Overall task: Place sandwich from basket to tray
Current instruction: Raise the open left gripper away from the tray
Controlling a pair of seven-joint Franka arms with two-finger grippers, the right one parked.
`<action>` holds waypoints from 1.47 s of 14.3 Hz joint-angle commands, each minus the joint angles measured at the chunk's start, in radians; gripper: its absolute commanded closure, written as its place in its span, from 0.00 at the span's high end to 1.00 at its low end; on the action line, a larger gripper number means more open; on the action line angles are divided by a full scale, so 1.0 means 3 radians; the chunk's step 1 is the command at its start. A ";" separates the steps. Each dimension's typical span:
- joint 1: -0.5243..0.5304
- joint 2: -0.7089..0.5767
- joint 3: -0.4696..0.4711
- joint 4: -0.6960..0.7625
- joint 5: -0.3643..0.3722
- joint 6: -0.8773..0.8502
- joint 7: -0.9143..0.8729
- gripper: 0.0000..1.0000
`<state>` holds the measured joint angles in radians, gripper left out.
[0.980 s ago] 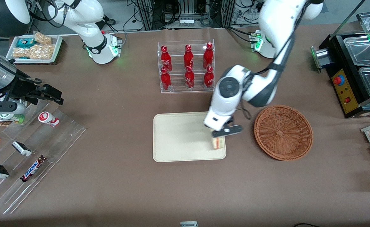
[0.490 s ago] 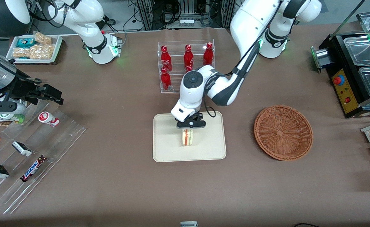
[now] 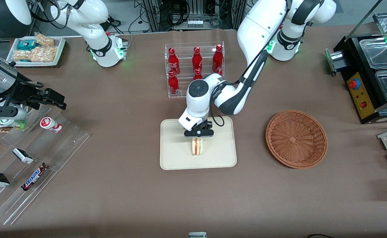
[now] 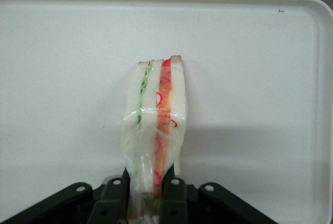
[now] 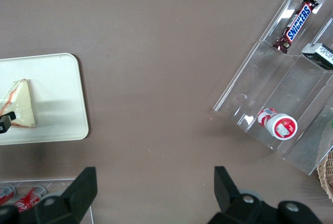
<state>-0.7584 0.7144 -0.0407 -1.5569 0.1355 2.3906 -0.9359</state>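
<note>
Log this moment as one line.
phase: placing | gripper: shut on wrapped triangular sandwich | over cream rectangular tray | round wicker basket: empty

Table: I see a matte brown cloth-covered tabletop filling my front view.
Backdrop: dark metal equipment racks with tangled cables along the table's edge farthest from my camera.
Light: even, soft shadows.

Tray: we see its cream end at nine o'clock, lying on the brown table.
Sandwich: a wedge in clear wrap, on the tray.
Gripper: we see only a dark tip touching the sandwich at the frame's nine o'clock edge.
Clear stepped rack: at three o'clock, well apart from the tray.
Snickers bar: on the rack at two o'clock.
Red-and-white cup: lying on a rack step.
</note>
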 commanded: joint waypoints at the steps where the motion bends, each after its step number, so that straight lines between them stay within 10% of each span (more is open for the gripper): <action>1: -0.0034 -0.0069 0.0034 0.0086 0.0075 -0.0032 -0.0178 1.00; 10: 0.0380 -0.1311 0.0044 0.0046 0.0008 -0.1616 0.0005 1.00; 21: 0.1780 -0.2135 0.0044 -0.0828 -0.0222 -0.1863 0.1829 1.00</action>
<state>-0.2951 0.1700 -0.0146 -1.7198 0.0901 1.8469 -0.4886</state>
